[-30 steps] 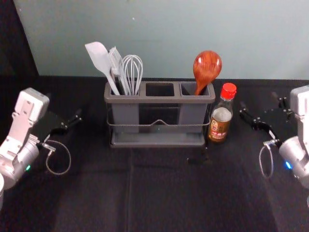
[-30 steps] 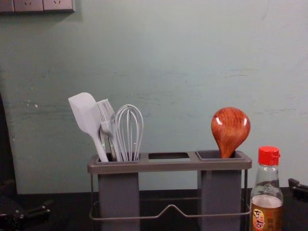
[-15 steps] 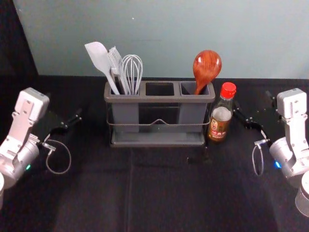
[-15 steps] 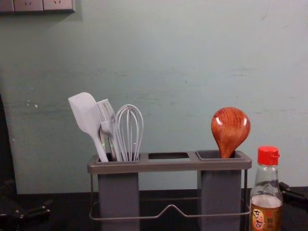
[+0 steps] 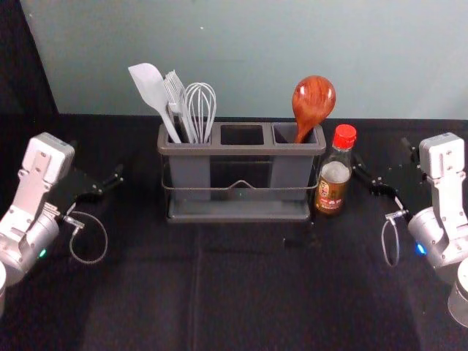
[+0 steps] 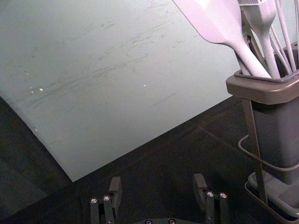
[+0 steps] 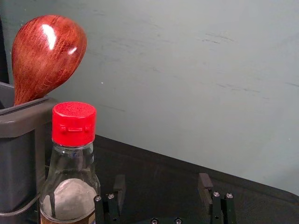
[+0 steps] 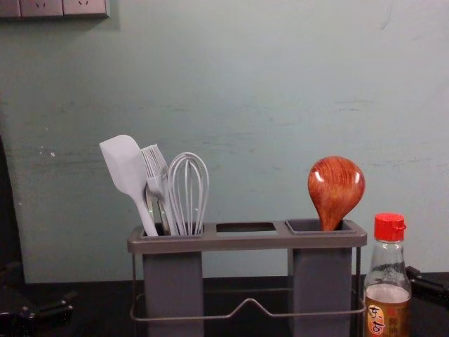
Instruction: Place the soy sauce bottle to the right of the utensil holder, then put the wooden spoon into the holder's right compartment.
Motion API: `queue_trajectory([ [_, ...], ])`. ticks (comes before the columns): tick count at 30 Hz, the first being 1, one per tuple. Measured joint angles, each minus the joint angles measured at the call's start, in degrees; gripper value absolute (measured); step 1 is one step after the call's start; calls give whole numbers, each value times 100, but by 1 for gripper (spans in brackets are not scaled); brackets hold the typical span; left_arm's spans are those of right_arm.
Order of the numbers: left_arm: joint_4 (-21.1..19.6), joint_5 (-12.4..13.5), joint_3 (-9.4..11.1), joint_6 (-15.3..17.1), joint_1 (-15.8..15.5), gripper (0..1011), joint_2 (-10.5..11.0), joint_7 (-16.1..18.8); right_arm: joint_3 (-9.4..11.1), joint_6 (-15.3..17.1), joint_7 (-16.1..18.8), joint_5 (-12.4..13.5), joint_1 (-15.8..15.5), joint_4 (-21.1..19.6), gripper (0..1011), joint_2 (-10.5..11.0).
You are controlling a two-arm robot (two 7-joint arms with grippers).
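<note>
The soy sauce bottle [image 5: 332, 183], red-capped, stands upright just right of the utensil holder [image 5: 238, 209]. In the holder's right compartment the wooden spoon [image 5: 313, 101] leans bowl up; the chest view shows this spoon [image 8: 336, 188] too. My right gripper [image 5: 382, 155] is close on the bottle's right, one finger beside it. In the right wrist view the right gripper [image 7: 162, 184] is open with nothing between its fingers, and the bottle [image 7: 70, 186] is outside them. My left gripper [image 5: 97, 162] stays parked left of the holder; the left wrist view shows the left gripper [image 6: 158, 186] open and empty.
A pale spatula [image 5: 153, 91], a brush and a whisk [image 5: 200, 110] stand in the holder's left compartment. The middle compartment [image 5: 242, 135] holds nothing visible. A pale wall [image 5: 248, 58] rises behind the dark table [image 5: 241, 292].
My right gripper has moved left, up beside the bottle, and then stayed nearly still. The bottle has shifted very slightly left. The left arm, holder and spoon have not moved.
</note>
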Motion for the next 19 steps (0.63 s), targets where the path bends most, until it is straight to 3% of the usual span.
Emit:
queue_trajectory([
  [19,0,0,0,0,0,1005,0,0,-3,21,14,14,2,-7,1003,10],
])
